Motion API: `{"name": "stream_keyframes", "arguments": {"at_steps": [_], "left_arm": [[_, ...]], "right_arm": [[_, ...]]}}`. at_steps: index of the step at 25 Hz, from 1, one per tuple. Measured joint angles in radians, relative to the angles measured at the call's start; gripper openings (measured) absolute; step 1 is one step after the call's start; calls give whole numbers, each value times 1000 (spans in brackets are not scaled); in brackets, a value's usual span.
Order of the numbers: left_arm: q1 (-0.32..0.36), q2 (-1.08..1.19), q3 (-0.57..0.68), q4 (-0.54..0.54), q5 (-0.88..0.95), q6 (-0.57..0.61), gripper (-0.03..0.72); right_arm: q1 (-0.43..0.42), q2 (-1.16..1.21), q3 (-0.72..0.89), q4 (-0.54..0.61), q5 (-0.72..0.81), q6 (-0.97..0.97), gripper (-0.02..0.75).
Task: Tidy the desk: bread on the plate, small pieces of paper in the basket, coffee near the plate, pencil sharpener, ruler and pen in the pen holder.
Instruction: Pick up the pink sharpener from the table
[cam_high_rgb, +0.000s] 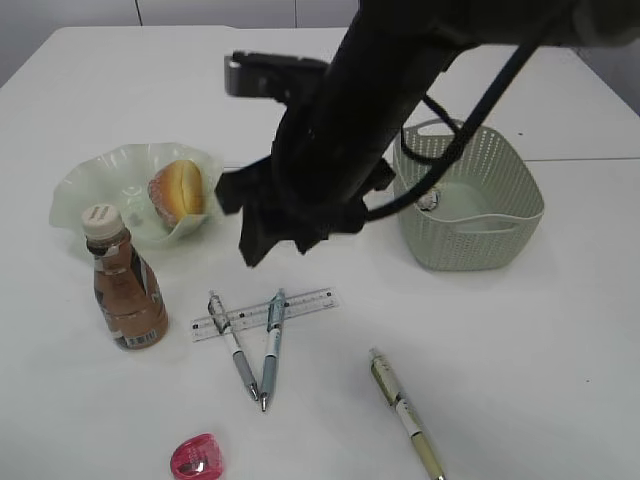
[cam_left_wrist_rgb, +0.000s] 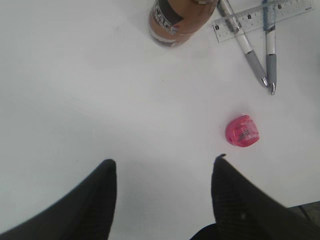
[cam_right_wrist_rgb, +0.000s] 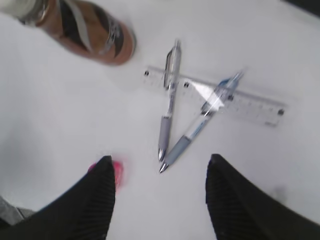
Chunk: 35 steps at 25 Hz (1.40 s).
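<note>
The bread (cam_high_rgb: 178, 190) lies on the pale green plate (cam_high_rgb: 90, 190). The coffee bottle (cam_high_rgb: 122, 290) stands in front of the plate. Two pens (cam_high_rgb: 232, 345) (cam_high_rgb: 272, 345) lie across the clear ruler (cam_high_rgb: 305, 304), and a third pen (cam_high_rgb: 405, 410) lies to the right. The pink pencil sharpener (cam_high_rgb: 197, 457) is at the front edge. My right gripper (cam_right_wrist_rgb: 160, 160) is open and empty above the pens (cam_right_wrist_rgb: 169, 110), with the sharpener (cam_right_wrist_rgb: 118, 172) by its left finger. My left gripper (cam_left_wrist_rgb: 165, 160) is open and empty, with the sharpener (cam_left_wrist_rgb: 242, 131) just beyond its right finger. Only a part of the black pen holder is in view.
A grey-green basket (cam_high_rgb: 470, 235) stands at the right with a small piece of paper (cam_high_rgb: 428, 200) inside. The black right arm (cam_high_rgb: 340, 130) reaches across the middle from the upper right. The left arm does not show in the exterior view.
</note>
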Motion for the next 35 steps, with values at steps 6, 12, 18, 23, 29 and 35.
{"name": "stream_keyframes", "arguments": {"at_steps": [6,12,18,23,29,35], "left_arm": [[0,0,0,4,-22,0,442],[0,0,0,4,-34,0,442],[0,0,0,4,-34,0,442],[0,0,0,4,-34,0,442],[0,0,0,4,-34,0,442],[0,0,0,4,-34,0,442]], "right_arm": [[171,-4,102,-82,-9,169,425],[300,-5,105,-268,-33,464,425],[374,25,97,-344,-33,557,419],[383,113,45,-344,-27,591,418],[383,189,-29,-344,-21,621,418],[383,255,-54,-313,-2,627,418]]}}
